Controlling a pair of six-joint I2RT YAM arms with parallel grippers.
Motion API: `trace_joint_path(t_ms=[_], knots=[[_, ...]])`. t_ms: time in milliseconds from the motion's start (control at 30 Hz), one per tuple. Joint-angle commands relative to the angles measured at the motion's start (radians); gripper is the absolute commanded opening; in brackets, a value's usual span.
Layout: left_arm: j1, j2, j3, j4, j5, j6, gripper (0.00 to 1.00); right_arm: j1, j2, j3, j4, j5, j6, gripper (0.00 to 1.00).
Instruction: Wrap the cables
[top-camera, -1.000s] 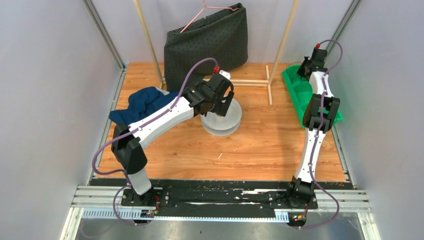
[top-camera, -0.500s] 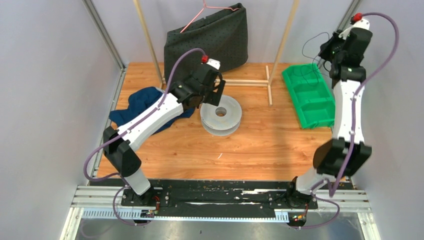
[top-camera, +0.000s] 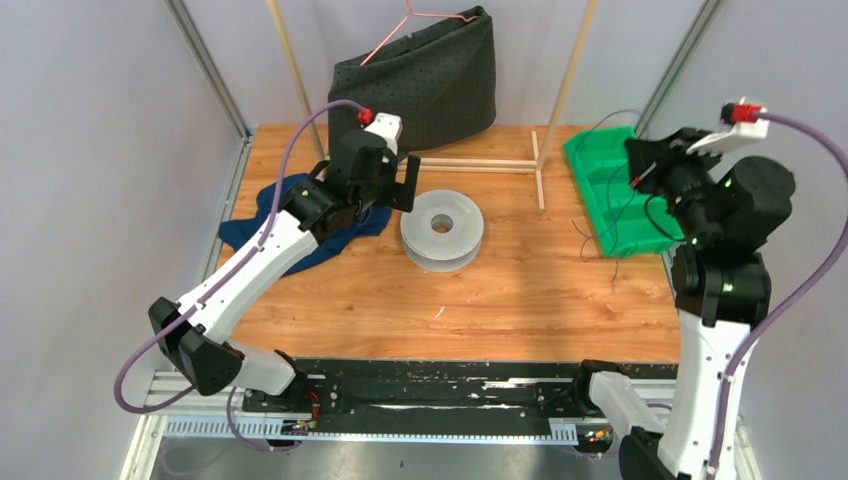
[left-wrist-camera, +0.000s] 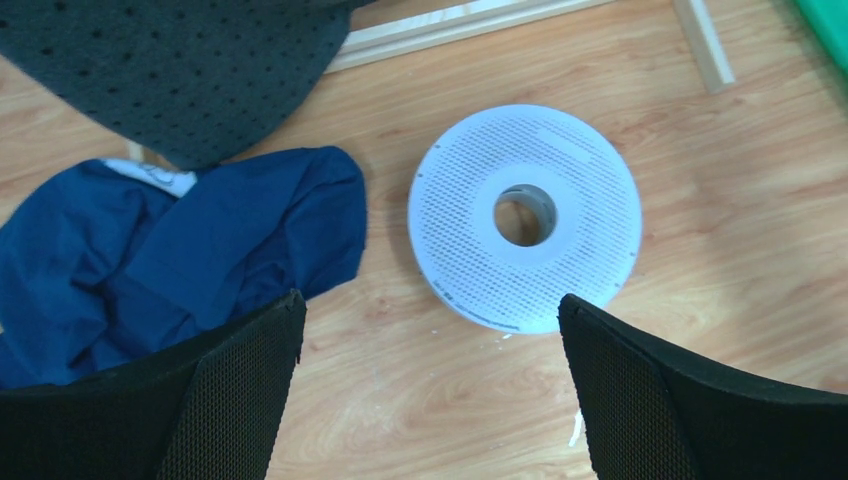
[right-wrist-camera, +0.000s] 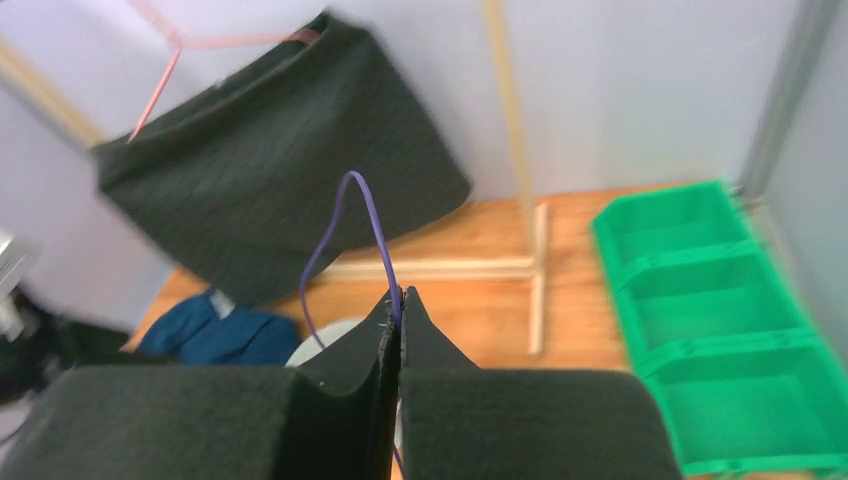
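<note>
R end effector (right-wrist-camera: 398, 305) rose; cables (right-wrist-camera: 349, 177) pinched, clear of green bin (right-wrist-camera: 700, 255).

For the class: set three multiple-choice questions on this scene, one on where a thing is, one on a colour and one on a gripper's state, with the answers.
1. Where is the white spool?
A. hanging from a rail
B. on the wooden table, between the cloth and the green bin
C. held in a gripper

2. What colour is the crumpled cloth?
A. red
B. yellow
C. blue

3. How is the left gripper?
A. open
B. shut on the spool
C. shut on the cloth

Answers:
1 B: it lies flat on the boards, with the cloth on one side and the bin on the other.
2 C: it shows dark blue in the top and left wrist views.
3 A: its fingers stand wide apart in the left wrist view.
</note>
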Motion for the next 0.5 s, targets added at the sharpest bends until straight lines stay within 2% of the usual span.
trace_joint_path(t_ms=[0,133,300,467], knots=[[0.003,-0.018,-0.012,-0.001,0.151,-0.039,1.00,0.081,-0.030,-0.185,-0.145,-0.201,0.125,0.01],[-0.014,-0.052,-0.061,0.003,0.331,-0.080,1.00,0.203,-0.078,-0.315,-0.145,-0.245,0.164,0.01],[-0.050,-0.081,-0.151,0.030,0.527,-0.097,0.99,0.235,-0.066,-0.268,-0.149,-0.325,0.138,0.01],[-0.052,-0.129,-0.228,0.093,0.553,-0.120,0.97,0.234,-0.028,-0.209,-0.145,-0.445,0.138,0.01]])
